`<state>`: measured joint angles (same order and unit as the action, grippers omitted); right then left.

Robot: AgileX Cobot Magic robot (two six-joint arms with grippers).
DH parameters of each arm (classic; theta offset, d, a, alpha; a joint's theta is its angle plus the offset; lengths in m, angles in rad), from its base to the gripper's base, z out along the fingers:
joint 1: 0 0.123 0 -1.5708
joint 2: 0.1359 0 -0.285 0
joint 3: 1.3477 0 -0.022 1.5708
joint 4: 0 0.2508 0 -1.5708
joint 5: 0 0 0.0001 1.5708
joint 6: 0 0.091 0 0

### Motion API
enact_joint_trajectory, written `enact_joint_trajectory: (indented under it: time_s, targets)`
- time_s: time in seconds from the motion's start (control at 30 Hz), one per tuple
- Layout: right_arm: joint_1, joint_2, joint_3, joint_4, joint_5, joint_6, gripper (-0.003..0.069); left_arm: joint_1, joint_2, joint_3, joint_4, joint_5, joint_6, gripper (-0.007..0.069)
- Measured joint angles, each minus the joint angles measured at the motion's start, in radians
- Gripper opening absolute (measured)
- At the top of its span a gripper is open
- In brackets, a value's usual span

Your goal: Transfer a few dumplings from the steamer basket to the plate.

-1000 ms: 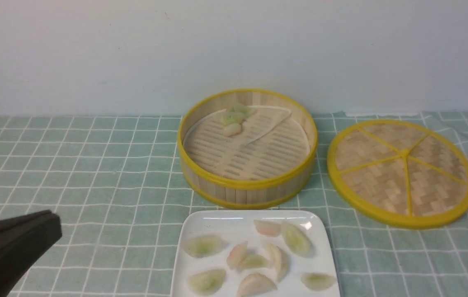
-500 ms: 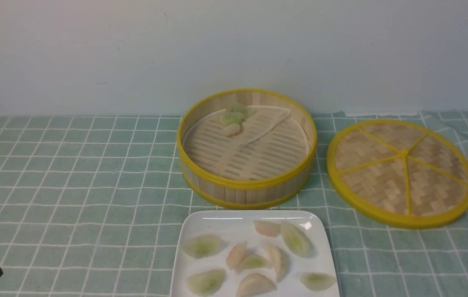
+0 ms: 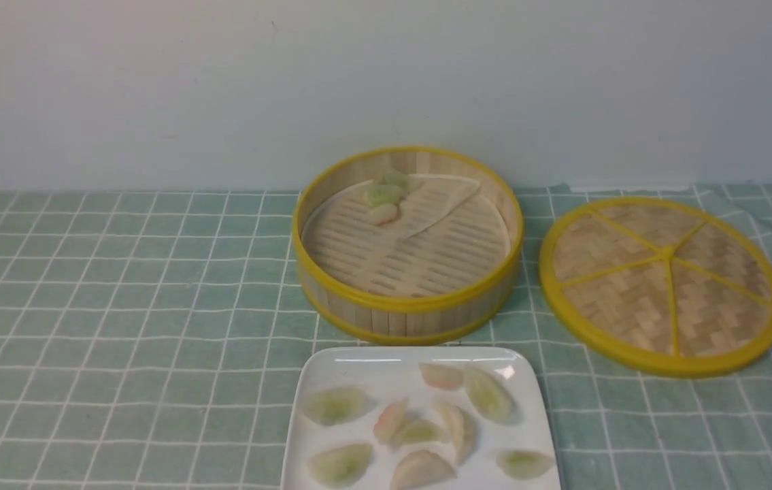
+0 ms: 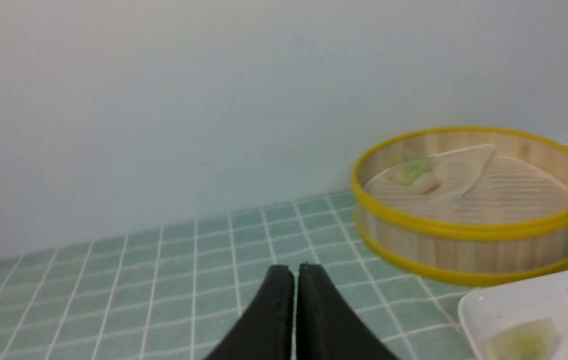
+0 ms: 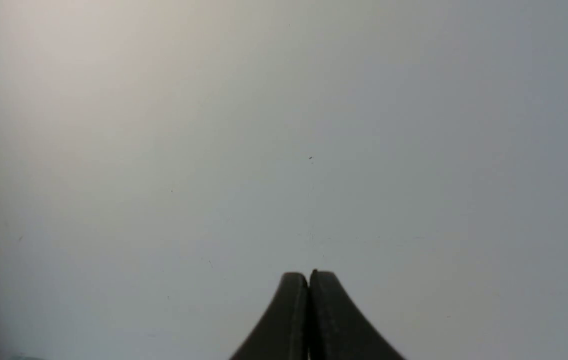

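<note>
Green checked cloth (image 3: 120, 286) covers the table under a pale wall. On the white plate (image 3: 358, 367) lie nine dumplings (image 3: 420, 433); three more sit at the far edge of the steamer basket (image 3: 407, 309), and one lid (image 3: 661, 286) rests beside it. Ahead and to the right of the left gripper (image 4: 295, 275), whose jaws are pressed together empty, sits the basket, making this the nearer arm. Facing only wall, the right gripper (image 5: 309, 280) is likewise closed.

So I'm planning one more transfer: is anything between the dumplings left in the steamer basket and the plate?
Only the steamer basket's own near wall. The remaining dumplings sit at its far side; the plate lies just in front of the basket. Nothing else visible stands between; the lid lies off to the right.
</note>
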<state>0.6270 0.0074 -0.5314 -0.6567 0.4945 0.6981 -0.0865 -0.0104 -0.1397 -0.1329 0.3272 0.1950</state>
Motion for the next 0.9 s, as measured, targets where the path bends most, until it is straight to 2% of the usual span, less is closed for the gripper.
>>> enact_joint_trajectory:
  time_s: [0.17, 0.33, 0.9]
  targets:
    - [0.000, 0.000, 0.000, 0.000, 0.000, 0.000, -0.0014, 0.036, -0.001, 0.163, 0.069, -0.035, -0.054, -0.0006]
    - [0.000, 0.000, 0.000, 0.000, -0.001, 0.000, -0.0014, 0.037, -0.001, 0.168, 0.082, 0.041, -0.058, -0.0006]
    - [0.000, 0.000, 0.000, 0.000, -0.001, 0.000, -0.0014, 0.037, -0.001, 0.168, 0.084, 0.046, -0.063, -0.0006]
